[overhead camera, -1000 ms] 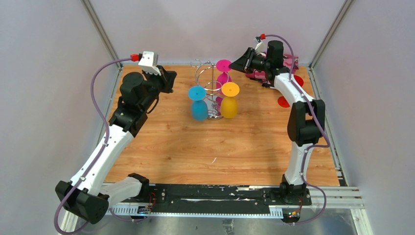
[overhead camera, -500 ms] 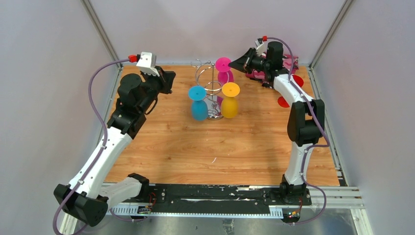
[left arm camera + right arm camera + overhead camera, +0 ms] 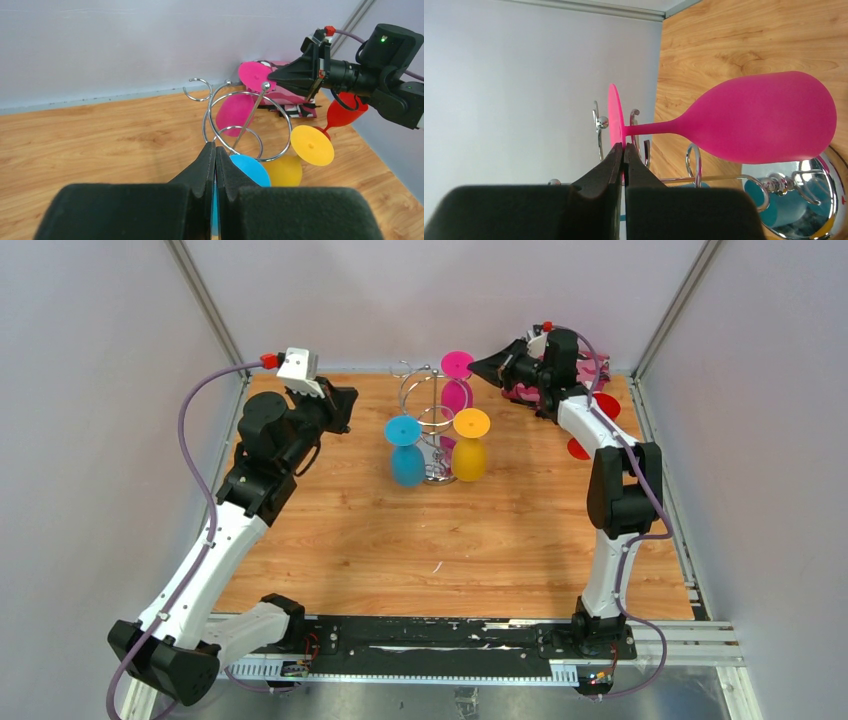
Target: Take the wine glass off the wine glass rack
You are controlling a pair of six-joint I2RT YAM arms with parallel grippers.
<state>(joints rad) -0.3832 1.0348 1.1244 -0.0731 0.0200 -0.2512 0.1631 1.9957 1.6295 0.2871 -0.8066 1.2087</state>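
Right claw [image 3: 623, 146], pinched shut on the foot of the pink wine glass [image 3: 764, 117], looks set to slide it off the wine glass rack [image 3: 824, 220]; left claw [image 3: 215, 146] closed, empty.

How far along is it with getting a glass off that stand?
Done: a red glass sits off the rack, at the right. In hand: the right gripper is shut on the pink glass by its foot. Left: lifting it off its hook; blue glass and yellow glass hang there too.

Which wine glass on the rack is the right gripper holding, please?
The pink wine glass, foot pinched by the right gripper; blue glass and yellow glass hang untouched.
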